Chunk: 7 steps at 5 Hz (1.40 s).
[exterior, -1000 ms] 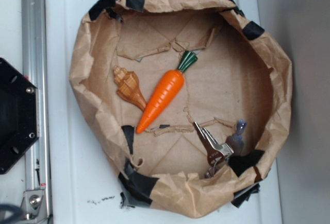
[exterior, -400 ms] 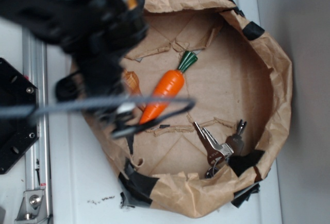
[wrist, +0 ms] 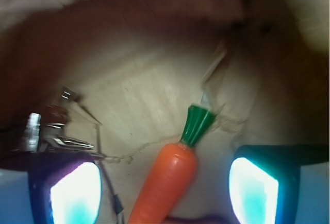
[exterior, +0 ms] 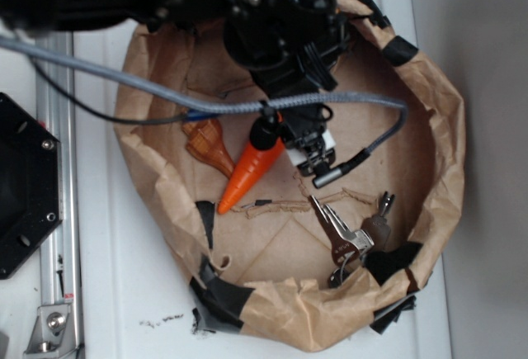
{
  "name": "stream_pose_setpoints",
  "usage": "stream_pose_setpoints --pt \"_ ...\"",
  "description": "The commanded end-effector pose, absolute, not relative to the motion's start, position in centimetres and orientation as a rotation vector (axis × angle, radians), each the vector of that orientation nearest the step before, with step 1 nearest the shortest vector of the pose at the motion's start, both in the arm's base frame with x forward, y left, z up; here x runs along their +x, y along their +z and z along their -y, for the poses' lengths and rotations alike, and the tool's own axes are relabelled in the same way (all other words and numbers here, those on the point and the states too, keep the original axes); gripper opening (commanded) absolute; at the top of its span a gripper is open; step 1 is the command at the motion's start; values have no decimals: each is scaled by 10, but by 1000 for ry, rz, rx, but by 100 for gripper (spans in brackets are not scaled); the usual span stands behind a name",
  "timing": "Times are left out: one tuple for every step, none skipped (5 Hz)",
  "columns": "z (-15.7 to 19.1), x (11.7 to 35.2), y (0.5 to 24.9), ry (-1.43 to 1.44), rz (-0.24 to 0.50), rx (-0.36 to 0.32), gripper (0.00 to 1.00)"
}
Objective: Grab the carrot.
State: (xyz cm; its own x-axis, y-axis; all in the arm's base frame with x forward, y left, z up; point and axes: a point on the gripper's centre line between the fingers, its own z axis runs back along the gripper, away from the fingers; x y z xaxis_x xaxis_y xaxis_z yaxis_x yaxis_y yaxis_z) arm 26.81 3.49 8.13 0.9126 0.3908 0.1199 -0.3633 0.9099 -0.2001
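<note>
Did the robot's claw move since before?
Yes. It was absent a second ago; now the gripper hangs over the carrot, having swept rightward into the paper bag, jaws open on both sides.

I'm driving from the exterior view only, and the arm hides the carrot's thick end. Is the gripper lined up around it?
Observer: In the wrist view, the glossy orange tapered toy carrot lies between the two pale glowing fingers of the gripper. The jaws are open, with a gap on each side.
Operator: And the stem end, is it clear of the fingers?
Observer: Yes. The dark green stem cap points out beyond the fingertips, lying on the creased brown paper.
</note>
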Motion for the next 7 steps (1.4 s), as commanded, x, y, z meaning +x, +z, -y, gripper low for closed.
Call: stream_pose_setpoints --pt "-7 261 30 394 -12 -110 100" --pt "-1 264 29 395 -11 -68 0" --pt "-1 268 56 320 5 -80 0" --pt "-7 269 107 248 120 -106 0" --pt "-17 264 157 170 276 -125 0" --pt "-16 262 208 54 293 -79 0" --pt "-9 261 235 39 279 -52 0"
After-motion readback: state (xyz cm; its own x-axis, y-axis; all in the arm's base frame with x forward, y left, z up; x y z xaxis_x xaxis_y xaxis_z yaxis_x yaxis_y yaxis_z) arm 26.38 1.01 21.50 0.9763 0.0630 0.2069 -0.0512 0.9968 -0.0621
